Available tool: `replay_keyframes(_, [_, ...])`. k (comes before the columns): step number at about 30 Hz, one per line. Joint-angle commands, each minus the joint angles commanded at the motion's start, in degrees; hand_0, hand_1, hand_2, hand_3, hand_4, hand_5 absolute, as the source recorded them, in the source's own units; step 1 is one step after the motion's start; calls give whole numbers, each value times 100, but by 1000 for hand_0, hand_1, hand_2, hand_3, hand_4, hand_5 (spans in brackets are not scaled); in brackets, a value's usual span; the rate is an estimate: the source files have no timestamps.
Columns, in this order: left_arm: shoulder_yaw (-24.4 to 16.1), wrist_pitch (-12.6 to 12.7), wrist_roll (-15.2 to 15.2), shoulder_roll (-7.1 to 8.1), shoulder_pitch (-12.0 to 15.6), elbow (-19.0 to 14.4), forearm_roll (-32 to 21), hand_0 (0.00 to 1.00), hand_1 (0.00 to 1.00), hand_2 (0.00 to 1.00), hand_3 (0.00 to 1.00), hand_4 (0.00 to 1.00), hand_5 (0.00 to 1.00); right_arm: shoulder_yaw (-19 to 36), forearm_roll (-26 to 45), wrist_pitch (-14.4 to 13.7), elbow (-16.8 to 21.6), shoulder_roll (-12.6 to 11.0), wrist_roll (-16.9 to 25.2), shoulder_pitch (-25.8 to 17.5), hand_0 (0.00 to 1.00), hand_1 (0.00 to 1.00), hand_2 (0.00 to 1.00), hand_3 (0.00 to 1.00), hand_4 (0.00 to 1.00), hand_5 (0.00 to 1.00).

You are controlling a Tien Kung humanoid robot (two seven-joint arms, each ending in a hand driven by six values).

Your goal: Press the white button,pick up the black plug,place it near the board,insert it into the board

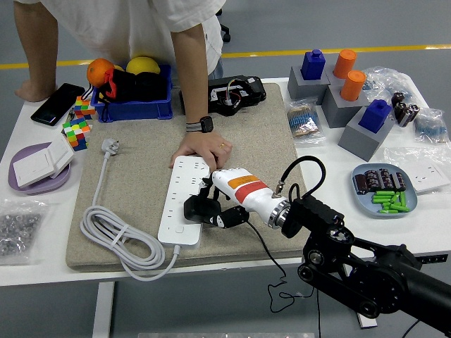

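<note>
Black plug (198, 210) is clasped by the curled fingers (224, 215) of the right hand (236, 195), apparently touching the white power strip (180, 204), steadied by a person's hand (201, 147).

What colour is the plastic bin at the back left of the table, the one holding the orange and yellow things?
The plastic bin is blue, seen clearly in the head view.
</note>
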Motion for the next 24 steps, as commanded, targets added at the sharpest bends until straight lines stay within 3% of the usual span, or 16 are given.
replay_keyframes(24, [-21,15,-4,-13,-16,0,-30,647,638,632,677,510,107,274,-61,47,330,-79,-53,-100,302,434,446,459,857,2])
